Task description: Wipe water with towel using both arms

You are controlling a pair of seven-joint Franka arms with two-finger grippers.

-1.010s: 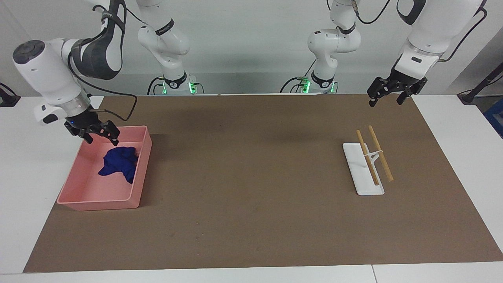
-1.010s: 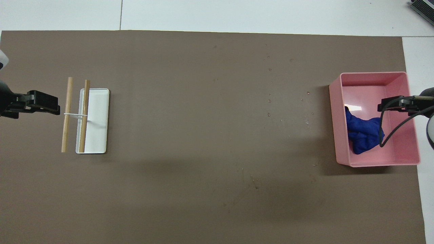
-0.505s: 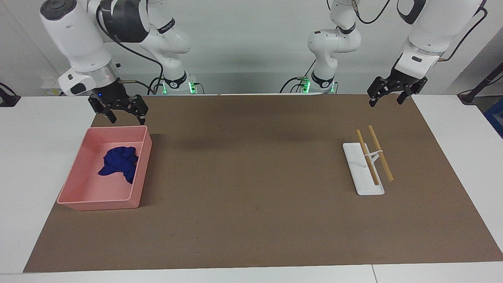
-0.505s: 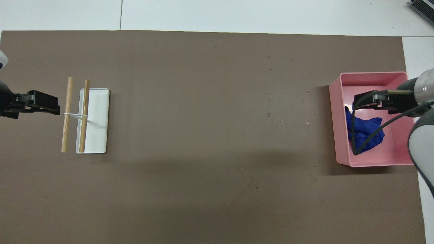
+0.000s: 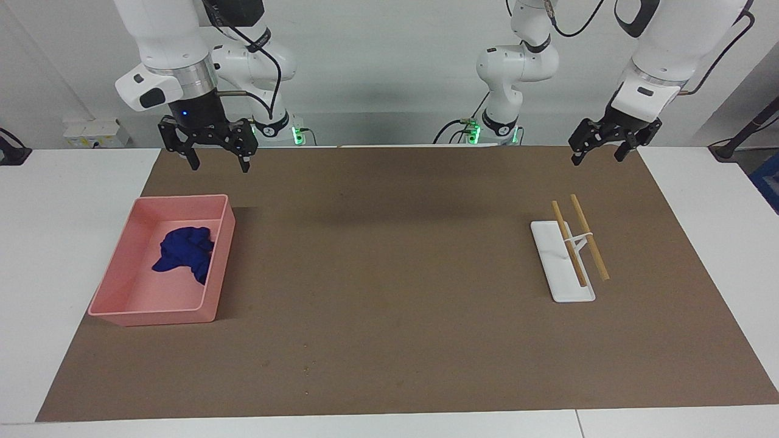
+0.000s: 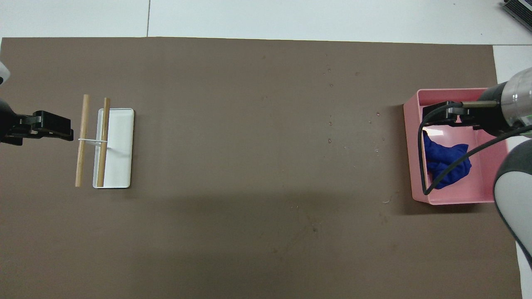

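The deep-blue towel [image 5: 184,252] lies crumpled in the pink bin [image 5: 152,316] at the right arm's end of the table; it also shows in the overhead view [image 6: 447,164]. My right gripper [image 5: 220,165] is open and empty, raised well above the bin and apart from the towel; in the overhead view [image 6: 440,117] it overlaps the bin [image 6: 457,199]. My left gripper [image 5: 597,159] is open and empty, waiting in the air over the mat's edge at the left arm's end [image 6: 52,126]. Small water drops [image 6: 330,123] dot the brown mat beside the bin.
A white tray [image 5: 557,267] with two wooden sticks [image 5: 589,237] tied by a white band lies at the left arm's end; both show in the overhead view [image 6: 120,145], [image 6: 83,137]. The brown mat [image 5: 389,274] covers most of the table.
My right gripper has risen from the bin's rim beside the towel, moved toward the table's middle and stayed open and empty. The left arm has not moved.
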